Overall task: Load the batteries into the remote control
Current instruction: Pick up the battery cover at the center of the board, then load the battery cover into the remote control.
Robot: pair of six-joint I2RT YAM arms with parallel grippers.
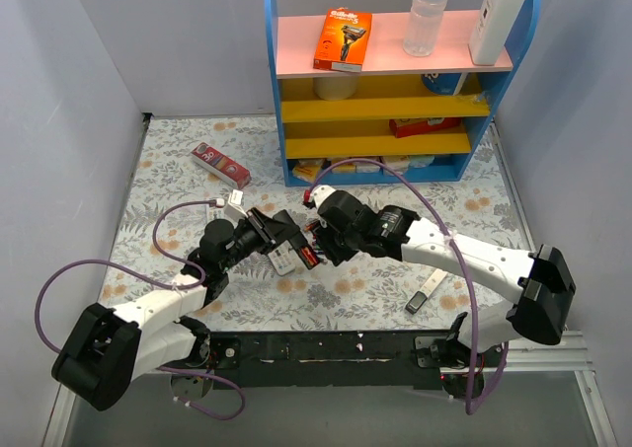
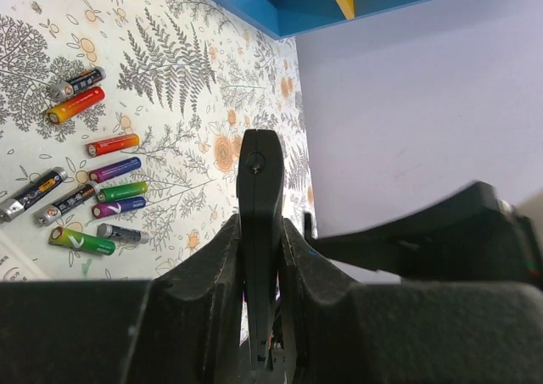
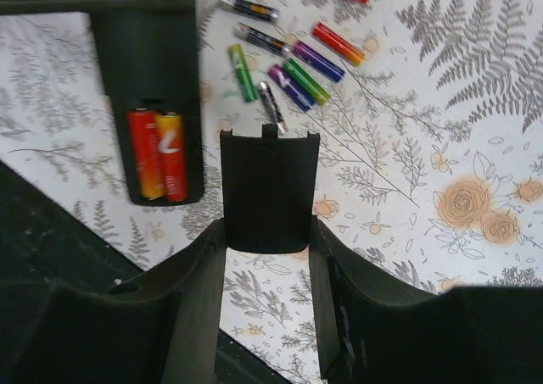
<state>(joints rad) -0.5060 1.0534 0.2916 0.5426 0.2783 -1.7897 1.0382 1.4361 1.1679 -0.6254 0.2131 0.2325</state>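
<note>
Right wrist view: right gripper (image 3: 265, 236) pinches the cover (image 3: 269, 180); the remote (image 3: 144, 62), clamped by the left gripper (image 2: 260, 240), lies just left of it, two batteries (image 3: 159, 155) seated, long axes parallel.

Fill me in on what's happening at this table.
The left gripper is shut on the remote control, its back open with two batteries already inside. The right gripper holds the battery cover beside it, not yet fitted. Spare batteries lie loose on the table.
</note>
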